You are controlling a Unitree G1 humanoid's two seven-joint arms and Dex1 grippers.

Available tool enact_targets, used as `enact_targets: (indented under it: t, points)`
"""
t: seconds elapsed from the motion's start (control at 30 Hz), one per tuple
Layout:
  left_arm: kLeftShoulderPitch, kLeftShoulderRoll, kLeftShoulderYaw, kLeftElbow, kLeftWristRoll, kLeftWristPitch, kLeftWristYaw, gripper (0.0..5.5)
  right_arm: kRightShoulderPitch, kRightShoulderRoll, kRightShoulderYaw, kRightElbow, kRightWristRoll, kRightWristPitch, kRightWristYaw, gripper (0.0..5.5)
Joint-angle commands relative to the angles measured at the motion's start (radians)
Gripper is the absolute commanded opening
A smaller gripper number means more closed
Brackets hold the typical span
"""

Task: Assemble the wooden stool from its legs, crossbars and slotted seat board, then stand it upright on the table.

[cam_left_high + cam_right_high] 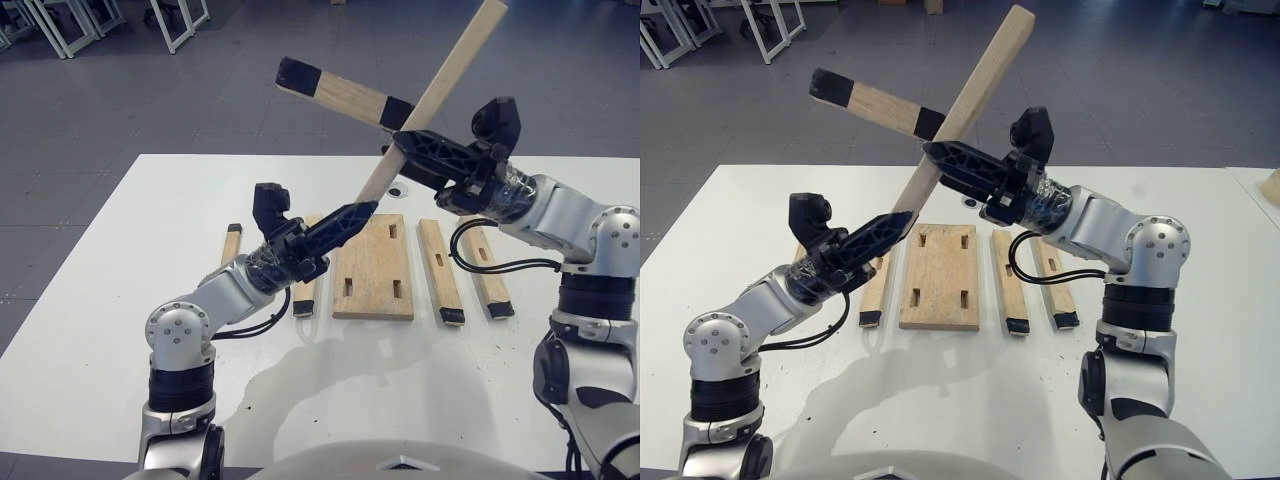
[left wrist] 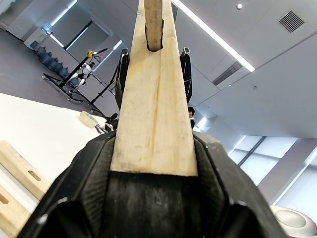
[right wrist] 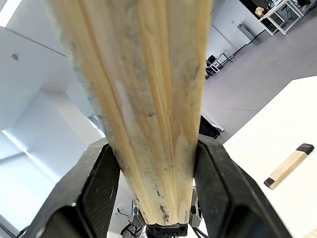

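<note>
A long slotted wooden leg (image 1: 460, 55) slants up over the table. My left gripper (image 1: 365, 208) is shut on its lower end, and the left wrist view shows the leg (image 2: 153, 114) clamped between the fingers. Higher up, my right gripper (image 1: 400, 143) is shut on the same leg (image 3: 148, 99). A short crossbar with black ends (image 1: 340, 92) crosses the leg just above the right fingertips and looks joined to it there. The slotted seat board (image 1: 373, 270) lies flat on the table below.
Two black-tipped legs (image 1: 440, 270) (image 1: 488, 268) lie right of the seat board. Another leg (image 1: 305, 295) lies left of it, partly under my left arm, and a short piece (image 1: 231, 243) lies farther left. The white table (image 1: 100, 280) has free room on the left and at the front.
</note>
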Motion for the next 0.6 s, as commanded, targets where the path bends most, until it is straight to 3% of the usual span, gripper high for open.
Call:
enact_targets:
  t: [0.03,0.17,0.2,0.33,0.43,0.5,0.6]
  points:
    - [0.021,0.06,-0.037,0.001,0.086,0.03,-0.04,2.04,0.006,-0.038,0.037,-0.039,0.009,0.055,0.067,2.1]
    - [0.015,0.116,-0.018,0.033,0.123,0.032,-0.098,2.04,0.019,-0.118,0.038,-0.025,-0.067,0.087,0.152,2.09]
    - [0.012,0.123,-0.008,0.037,0.116,0.035,-0.106,2.43,0.019,-0.13,0.035,-0.014,-0.095,0.085,0.172,2.07]
    - [-0.013,0.145,0.075,0.035,0.023,0.025,-0.092,3.09,0.039,-0.153,0.016,0.017,-0.205,0.052,0.235,2.04]
    - [-0.02,0.185,0.118,0.05,0.025,0.023,-0.075,3.2,0.065,-0.163,-0.003,0.012,-0.251,0.045,0.267,2.04]
    - [-0.018,0.249,0.029,0.04,0.25,-0.004,-0.072,3.2,0.076,-0.172,-0.013,0.006,-0.28,0.04,0.285,2.04]
    - [-0.051,0.387,-0.29,0.046,0.789,-0.151,-0.046,3.2,0.075,-0.185,-0.034,0.012,-0.309,0.023,0.3,2.04]
